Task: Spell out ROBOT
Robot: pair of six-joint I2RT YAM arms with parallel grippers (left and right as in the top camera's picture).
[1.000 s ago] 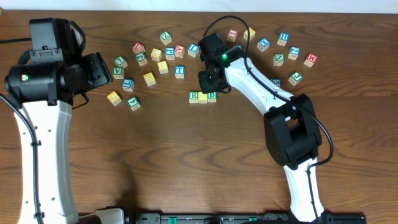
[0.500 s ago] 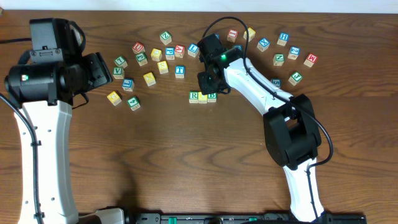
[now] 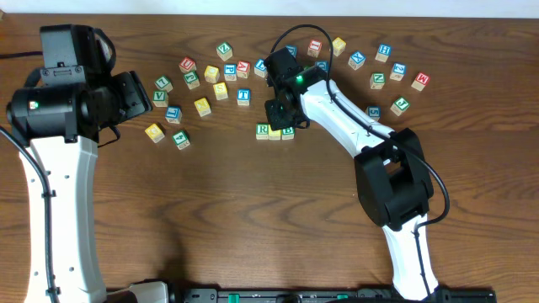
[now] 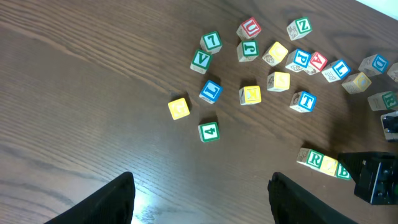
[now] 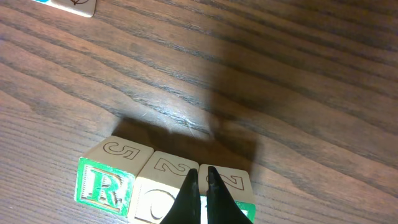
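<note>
Three blocks stand in a row at mid-table: a green R block (image 3: 262, 130), a yellow O block (image 3: 274, 132) and a green B block (image 3: 287, 130). In the right wrist view the R block (image 5: 99, 182), O block (image 5: 163, 190) and B block (image 5: 235, 186) sit side by side. My right gripper (image 5: 200, 175) is shut and empty, its tips over the seam between O and B; it also shows in the overhead view (image 3: 280, 118). A blue T block (image 3: 243, 96) lies behind the row. My left gripper (image 4: 202, 180) is open and empty, far left.
Several loose letter blocks are scattered behind the row, from a yellow block (image 3: 154, 132) and a green block marked 4 (image 4: 209, 131) on the left to a red W block (image 3: 420, 81) on the right. The right arm's cable loops above the blocks.
My right gripper has barely moved over the block row. The left arm and the blocks have not moved.
</note>
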